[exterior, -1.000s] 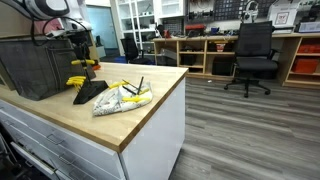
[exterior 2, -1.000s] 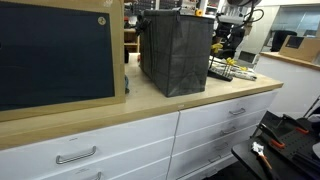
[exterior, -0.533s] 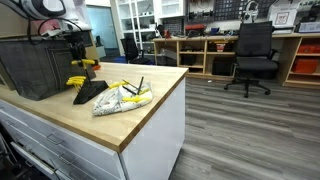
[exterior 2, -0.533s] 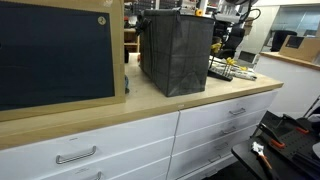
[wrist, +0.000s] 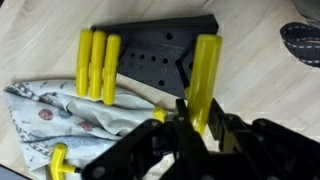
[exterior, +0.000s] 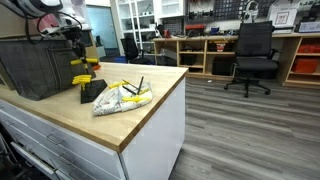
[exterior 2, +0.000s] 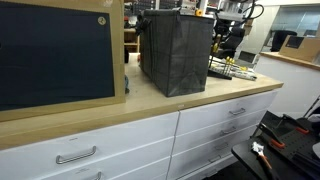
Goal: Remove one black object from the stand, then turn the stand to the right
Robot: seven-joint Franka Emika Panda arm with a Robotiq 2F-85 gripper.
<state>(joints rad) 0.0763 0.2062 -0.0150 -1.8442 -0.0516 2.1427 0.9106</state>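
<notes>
1. Table. The light wooden table (exterior: 140, 120) carries every item. Nearest the front edge lies the white patterned cloth with yellow and black parts (exterior: 122, 97) on it.

2. Stand. The small black wedge-shaped stand (exterior: 93, 92) sits just left of the cloth. In the wrist view the cloth lies close to the stand's lower edge (wrist: 150, 50). Three yellow-topped pieces (wrist: 95, 65) remain side by side at one end of the stand.

3. Pincer. The black two-finger pincer (wrist: 198, 125) is closed around a single yellow-topped piece (wrist: 206, 65) at the opposite end of the stand. The lower end of that piece is hidden by the fingers, so it cannot be told whether it is out of its hole.

4. Change. Compared with one second ago, the stand's outline in an exterior view is narrower and its left end has drawn in.

5. Meaning. The stand is probably being dragged or tipped by the closing fingers. Removal is not confirmed. The turn to the right is not yet begun.

6. Left side. The large dark fabric bin (exterior: 35, 65) stands to the left of the stand.
</notes>
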